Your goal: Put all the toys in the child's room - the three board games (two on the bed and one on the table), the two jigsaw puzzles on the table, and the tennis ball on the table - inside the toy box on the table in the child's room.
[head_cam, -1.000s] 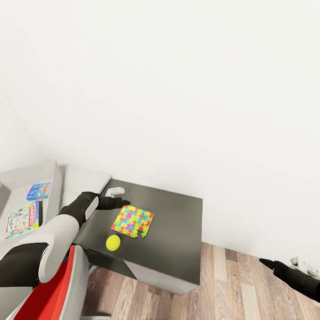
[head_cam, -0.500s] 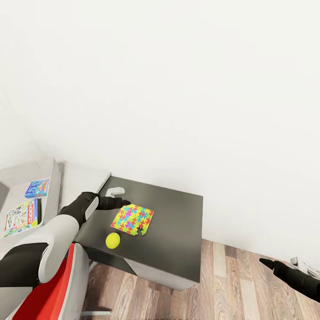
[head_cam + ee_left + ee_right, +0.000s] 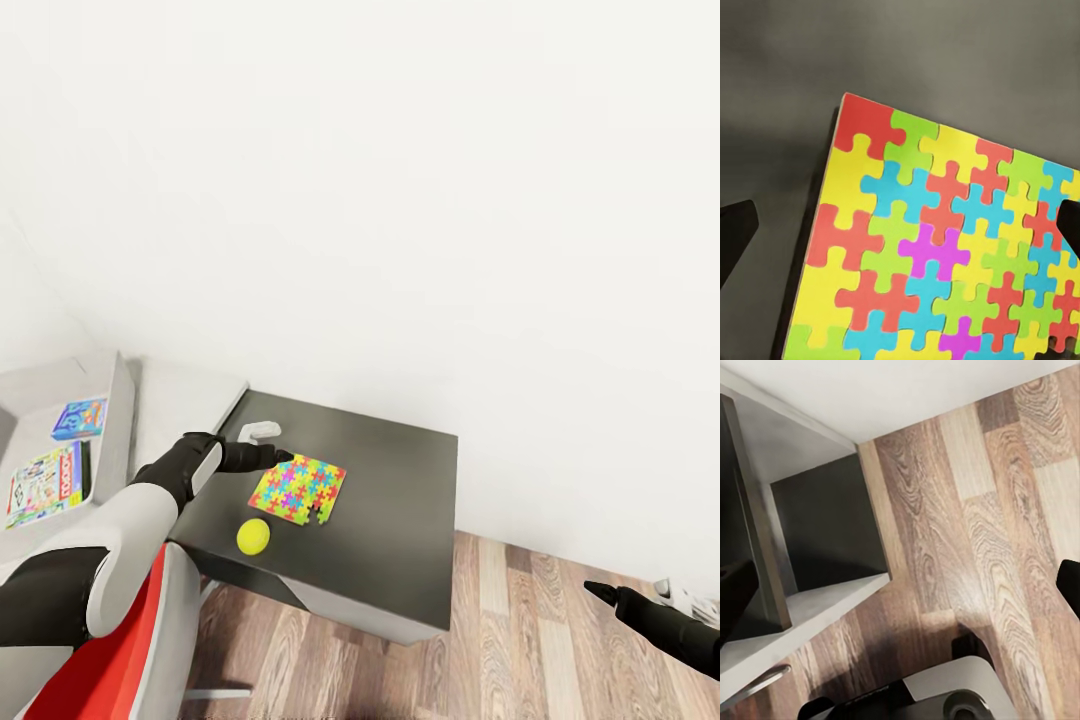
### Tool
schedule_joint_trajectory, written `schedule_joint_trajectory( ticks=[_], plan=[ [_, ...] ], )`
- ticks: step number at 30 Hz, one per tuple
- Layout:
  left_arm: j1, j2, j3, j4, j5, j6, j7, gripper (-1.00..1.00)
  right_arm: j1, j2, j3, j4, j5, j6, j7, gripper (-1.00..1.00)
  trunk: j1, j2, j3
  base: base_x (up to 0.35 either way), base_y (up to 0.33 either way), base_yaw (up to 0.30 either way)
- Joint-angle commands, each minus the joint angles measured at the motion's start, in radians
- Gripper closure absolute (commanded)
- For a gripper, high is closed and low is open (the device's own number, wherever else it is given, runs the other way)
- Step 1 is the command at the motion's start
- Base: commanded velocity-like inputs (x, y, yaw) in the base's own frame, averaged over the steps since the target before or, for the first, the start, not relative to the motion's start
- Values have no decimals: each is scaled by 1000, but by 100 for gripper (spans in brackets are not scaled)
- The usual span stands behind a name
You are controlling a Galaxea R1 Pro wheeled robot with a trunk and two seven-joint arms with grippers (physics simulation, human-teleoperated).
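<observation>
One jigsaw puzzle [image 3: 299, 491] lies flat on the dark grey cabinet [image 3: 400, 520], near the cabinet's left side in the head view. It is a squarish slab of interlocking pieces in yellow, green, red, blue and pink, with a small notch at one corner. The tennis ball [image 3: 253, 537] rests on the same cabinet top, just beside the puzzle's near edge and apart from it.

Left gripper [image 3: 272, 444]: it hangs over the far left corner of the puzzle, with one dark finger visible in the head view. In the left wrist view the puzzle [image 3: 945, 247] sits between two dark fingertips [image 3: 736, 232] at opposite edges of the picture, so the jaws stand wide with nothing held. Contact with the puzzle cannot be confirmed.

Right gripper [image 3: 600, 592]: it is low at the right of the head view, over the wooden floor [image 3: 540, 640] and well apart from the cabinet. The right wrist view shows floor planks [image 3: 975, 525], the cabinet's side and dark fingertips at both picture edges; the jaws are spread wide, holding nothing.

Two board games lie in the light grey toy box [image 3: 122, 400] at the far left: a light blue cartoon one [image 3: 79, 419] and a white and red one [image 3: 45, 484].
</observation>
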Motion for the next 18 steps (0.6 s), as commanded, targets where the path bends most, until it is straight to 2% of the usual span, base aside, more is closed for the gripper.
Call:
schedule_joint_trajectory(
  ticks=[1, 18],
  plan=[
    [-1, 0, 4, -1, 1, 8, -3, -100, -1, 0, -2, 0, 5, 6, 7, -100, 0, -2, -3, 0, 0, 0],
    [1, 0, 4, -3, 1, 8, -3, -100, -1, 0, -2, 0, 5, 6, 7, -100, 0, -2, -31, 0, 0, 0]
  ],
)
